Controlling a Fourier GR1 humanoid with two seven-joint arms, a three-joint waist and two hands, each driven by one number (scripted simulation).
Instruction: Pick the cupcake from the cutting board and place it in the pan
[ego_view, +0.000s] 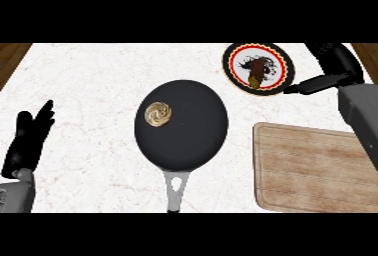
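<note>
The small tan cupcake with swirled frosting (159, 114) already sat inside the round black frying pan (193, 142), toward its upper left part, well clear of the rim. The rectangular pale wooden cutting board (314, 170) at the right of the white marbled desk (81, 85) carried nothing. Judged from that layout, the placing step looked complete and what remained was only the retreat of the arm.

The right hand (336, 65) hung at the upper right of the head view, away from the pan and just beside a round plate with a black scalloped border, red ring and white centre (258, 67). Its fingers were spread apart and extended, holding nothing; one dark finger reached toward the plate's edge, though whether it touched could not be told. The left hand (28, 140) rested at the left edge with its fingers straight and pointing up, likewise holding nothing.

The next move, as a judgement, would call for drawing the right hand back toward the robot without brushing the plate or the board, leaving the cupcake undisturbed in the pan.

By count there was one cupcake, one pan with a single grey metal handle (176, 192) pointing toward the robot, one cutting board, one plate bearing a dark brownish item (255, 70) that could not be identified, and two hands.
</note>
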